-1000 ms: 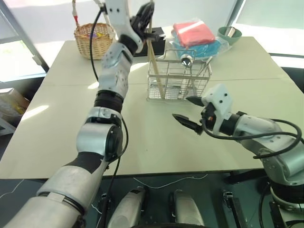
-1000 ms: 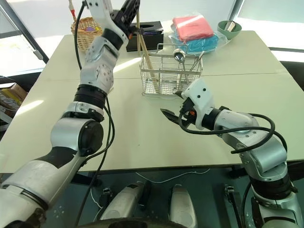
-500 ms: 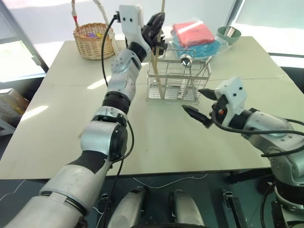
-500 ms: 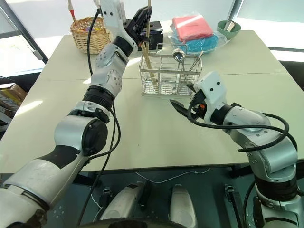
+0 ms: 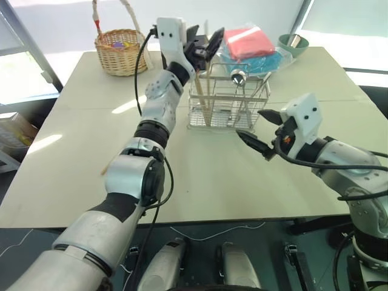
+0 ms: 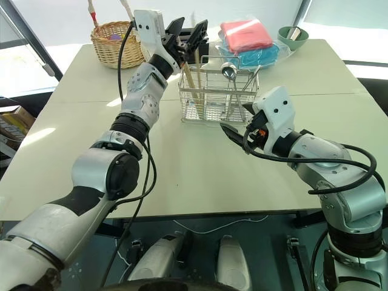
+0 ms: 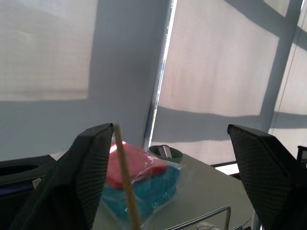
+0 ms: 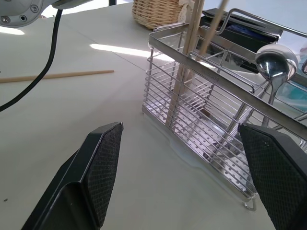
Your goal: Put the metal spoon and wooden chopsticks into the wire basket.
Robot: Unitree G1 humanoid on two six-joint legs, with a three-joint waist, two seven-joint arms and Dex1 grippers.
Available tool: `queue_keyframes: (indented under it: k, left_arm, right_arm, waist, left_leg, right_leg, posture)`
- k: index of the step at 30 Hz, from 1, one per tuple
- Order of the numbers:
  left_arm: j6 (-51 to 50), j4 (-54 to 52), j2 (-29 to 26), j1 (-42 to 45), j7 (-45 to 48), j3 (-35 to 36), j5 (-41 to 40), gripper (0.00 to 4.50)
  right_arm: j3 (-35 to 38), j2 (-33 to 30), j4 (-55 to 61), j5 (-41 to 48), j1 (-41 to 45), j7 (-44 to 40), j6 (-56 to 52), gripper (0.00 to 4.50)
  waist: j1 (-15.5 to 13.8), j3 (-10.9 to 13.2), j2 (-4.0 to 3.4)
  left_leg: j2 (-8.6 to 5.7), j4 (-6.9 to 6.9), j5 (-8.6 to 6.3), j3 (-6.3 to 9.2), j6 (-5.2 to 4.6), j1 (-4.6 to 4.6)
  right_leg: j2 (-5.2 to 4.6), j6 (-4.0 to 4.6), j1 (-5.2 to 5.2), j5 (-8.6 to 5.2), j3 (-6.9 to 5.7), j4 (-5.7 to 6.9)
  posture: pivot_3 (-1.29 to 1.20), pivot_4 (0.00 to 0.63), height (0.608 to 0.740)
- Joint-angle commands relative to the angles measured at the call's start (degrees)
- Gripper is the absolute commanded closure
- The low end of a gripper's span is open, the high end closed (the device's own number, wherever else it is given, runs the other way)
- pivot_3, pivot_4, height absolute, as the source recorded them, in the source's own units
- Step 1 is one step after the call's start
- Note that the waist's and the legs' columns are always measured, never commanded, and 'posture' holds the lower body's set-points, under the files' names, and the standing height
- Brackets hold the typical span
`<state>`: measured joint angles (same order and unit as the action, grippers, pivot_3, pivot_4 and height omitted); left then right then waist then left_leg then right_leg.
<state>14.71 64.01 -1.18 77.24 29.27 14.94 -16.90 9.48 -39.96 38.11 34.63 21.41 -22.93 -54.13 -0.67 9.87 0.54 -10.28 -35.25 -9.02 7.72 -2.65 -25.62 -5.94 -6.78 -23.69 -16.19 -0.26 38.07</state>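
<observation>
Worked over a pale table (image 5: 73, 151) with bright blinds behind and a wicker basket (image 5: 119, 48) at the far corner.

Head views: found the left gripper (image 5: 205, 41) spread wide and holding nothing, raised over the near-left end of the wire basket (image 5: 227, 118). Saw two wooden chopsticks (image 5: 200, 91) standing inside, directly below that pincer, leaning steeply with tops near its fingers. Spotted the metal spoon (image 5: 237, 76) in there too, bowl up, below and to the pincer's right. Had the right gripper (image 5: 249, 123) wide and empty too, level, just short of the basket's near wall.

Left wrist: caught one stick top (image 7: 125, 182) just beside one of the fingers (image 7: 91, 163), not pinched.

Right wrist: looked between the spread fingers at the basket wall straight ahead, spoon bowl (image 8: 276, 60) up and ahead. Noted a loose stick (image 8: 62, 74) flat on the table, off toward the robot's left of this pincer, long axis roughly crosswise to its pointing line, passing under the left arm's cable.

Judged that loose stick the remaining item, on the left arm's side, so likely a left-arm reach down and back from the basket.
</observation>
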Motion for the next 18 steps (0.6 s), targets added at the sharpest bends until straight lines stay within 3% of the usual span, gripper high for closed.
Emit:
queue_keyframes:
  k: [1,7,12,16,18]
  left_arm:
    - [-2.1,-4.0,-1.7,0.4,-0.2,1.4,-1.8,0.03]
    - [-10.0,-14.3,-7.0,-2.8,-0.8,0.1,-1.6,0.03]
    - [-25.5,-29.4,-15.2,-7.5,0.8,-2.8,-1.5,0.03]
    - [-38.5,-37.9,-27.4,-12.9,9.0,-4.8,-1.9,0.03]
    - [-43.5,-36.5,-33.1,-17.1,11.8,-8.1,1.3,0.03]
  right_arm:
    - [1.3,-0.1,1.3,0.2,1.1,0.2,0.7,0.51]
    - [0.2,0.1,0.2,-0.4,1.7,-0.3,1.5,0.51]
    - [-0.6,0.0,-0.8,-0.8,2.1,-1.2,2.4,0.51]
    - [-1.8,0.1,-2.1,-1.4,2.2,-2.5,3.6,0.51]
    - [-3.1,0.4,-3.4,-1.9,2.9,-3.1,4.4,0.51]
  waist:
    - [0.0,0.0,0.00]
    - [0.4,0.0,0.00]
    - [0.7,0.0,-0.01]
    - [0.6,0.0,-0.02]
    - [0.6,0.0,-0.03]
  left_leg:
    - [0.00,0.00,0.00,0.00,0.00,0.00]
    - [0.00,0.02,0.00,0.00,0.00,0.00]
    - [0.01,0.03,0.00,0.00,0.01,0.01]
    - [0.00,0.02,0.00,0.01,0.01,0.03]
    - [0.01,0.06,0.00,0.00,0.01,0.12]
  right_leg:
    - [0.00,0.00,0.00,0.00,0.00,0.00]
    - [0.01,0.00,-0.03,0.00,0.01,0.02]
    - [0.03,0.01,-0.04,0.00,0.03,0.04]
    - [0.04,0.01,-0.01,0.00,0.04,0.04]
    - [0.06,0.02,0.01,0.00,0.06,0.05]
  posture:
    - [0.00,0.150,0.725]
    - [0.00,0.150,0.725]
    - [0.00,0.150,0.725]
    - [0.00,0.150,0.725]
    - [0.00,0.150,0.725]
